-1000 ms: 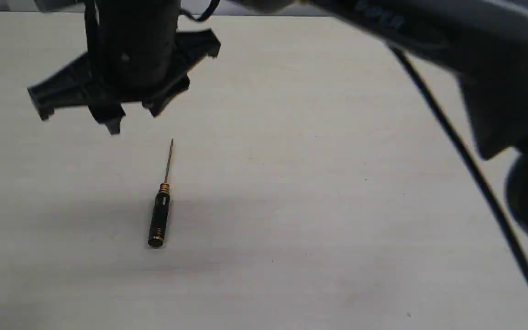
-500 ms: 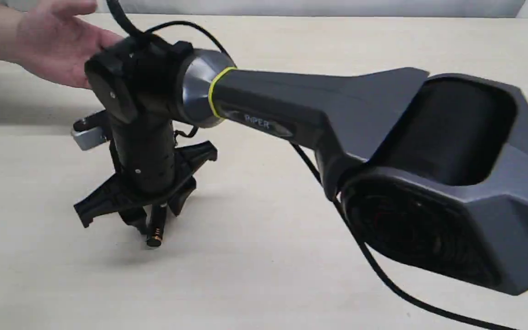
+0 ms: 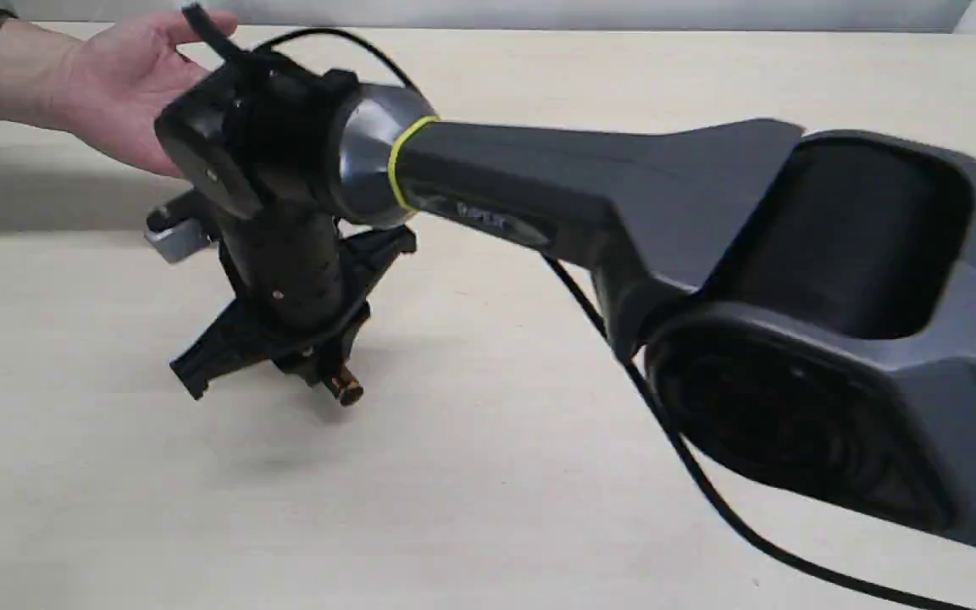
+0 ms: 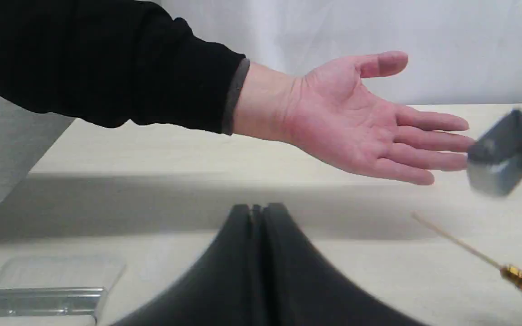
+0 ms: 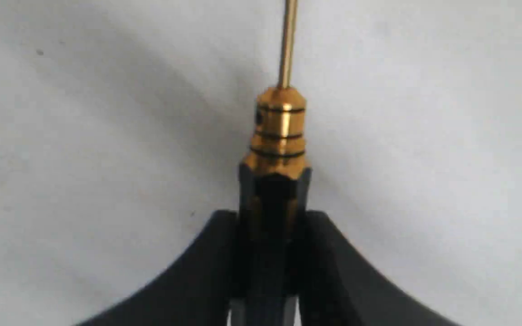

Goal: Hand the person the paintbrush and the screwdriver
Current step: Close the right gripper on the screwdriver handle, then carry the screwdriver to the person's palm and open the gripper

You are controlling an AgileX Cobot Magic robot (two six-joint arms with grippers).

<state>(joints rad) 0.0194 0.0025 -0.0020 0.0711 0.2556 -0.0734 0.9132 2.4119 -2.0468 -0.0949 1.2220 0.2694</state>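
My right gripper [image 3: 318,373] reaches across to the left side and is shut on the screwdriver [image 3: 344,390], whose gold end pokes out below the fingers, off the table. The right wrist view shows the black handle [image 5: 279,136] clamped between the fingers [image 5: 206,253], with the thin shaft pointing away. The person's open palm [image 3: 124,85] waits just behind this arm's wrist. My left gripper [image 4: 256,210] is shut and empty, well above the table. The paintbrush [image 4: 48,290] lies near it; only its pale bristles and silver ferrule show. The hand [image 4: 360,122] hovers behind and to the left of the screwdriver [image 4: 519,278].
The right arm's big grey link [image 3: 793,296] and its black cable [image 3: 708,508] fill the right half of the exterior view. A pale wooden table [image 3: 488,508] lies under everything, and the person's black sleeve [image 4: 84,59] enters from the left.
The right gripper came down over the screwdriver lying on the table, shut on its handle, and has now raised and tilted it. The person's hand has come into view.
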